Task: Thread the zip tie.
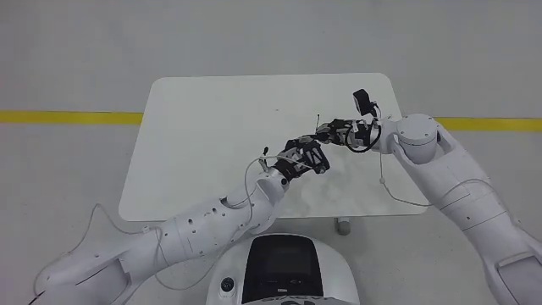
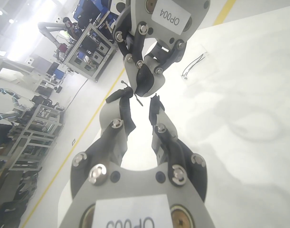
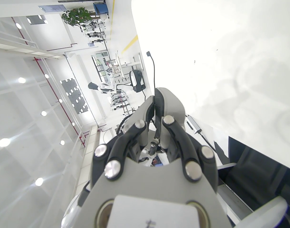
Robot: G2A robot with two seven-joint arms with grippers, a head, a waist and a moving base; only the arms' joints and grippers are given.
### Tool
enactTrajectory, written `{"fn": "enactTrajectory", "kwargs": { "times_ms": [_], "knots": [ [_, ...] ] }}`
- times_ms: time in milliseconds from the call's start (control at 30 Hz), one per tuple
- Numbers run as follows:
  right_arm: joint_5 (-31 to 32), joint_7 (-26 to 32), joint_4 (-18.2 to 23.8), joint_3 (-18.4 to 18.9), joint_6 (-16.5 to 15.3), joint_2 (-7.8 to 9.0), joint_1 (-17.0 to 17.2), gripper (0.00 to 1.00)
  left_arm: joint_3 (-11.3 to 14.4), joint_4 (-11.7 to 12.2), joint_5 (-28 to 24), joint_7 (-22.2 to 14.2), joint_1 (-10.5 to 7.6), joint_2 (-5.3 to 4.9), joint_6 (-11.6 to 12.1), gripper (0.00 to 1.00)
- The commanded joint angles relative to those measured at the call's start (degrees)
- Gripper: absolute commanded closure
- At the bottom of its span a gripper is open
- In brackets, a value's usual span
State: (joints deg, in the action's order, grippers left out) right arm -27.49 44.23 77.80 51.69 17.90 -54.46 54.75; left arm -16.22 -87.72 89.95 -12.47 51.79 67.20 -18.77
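Pinching zip tie (image 3: 154, 72), right gripper (image 3: 156, 93); left gripper (image 2: 139, 100) spread, possibly touching it.

Thin black zip tie (image 3: 154, 72) pinched in the right claw (image 3: 156, 100), head sticking out

- Zip tie (image 3: 154, 72): black, plain.
- Table (image 1: 212, 135): white, unpatterned.
- Floor stripes (image 1: 68, 117): yellow on pale grey, across the upper and middle frame in the top view.
- Right gripper (image 3: 156, 96): grey shells, black pads, silver bolts.
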Motion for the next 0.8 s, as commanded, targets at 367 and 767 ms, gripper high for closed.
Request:
{"fn": "enactTrajectory", "kwargs": {
  "times_ms": [367,767],
  "knots": [
    [0.0,0.0,0.0,0.0,0.0,0.0,0.0,1.0,0.4,0.7,0.0,-0.2,-0.71,0.6,-0.3,0.87],
    [0.0,0.0,0.0,0.0,0.0,0.0,0.0,1.0,1.3,1.7,0.0,-0.6,-1.41,1.31,-0.7,0.87]
  ]
}}
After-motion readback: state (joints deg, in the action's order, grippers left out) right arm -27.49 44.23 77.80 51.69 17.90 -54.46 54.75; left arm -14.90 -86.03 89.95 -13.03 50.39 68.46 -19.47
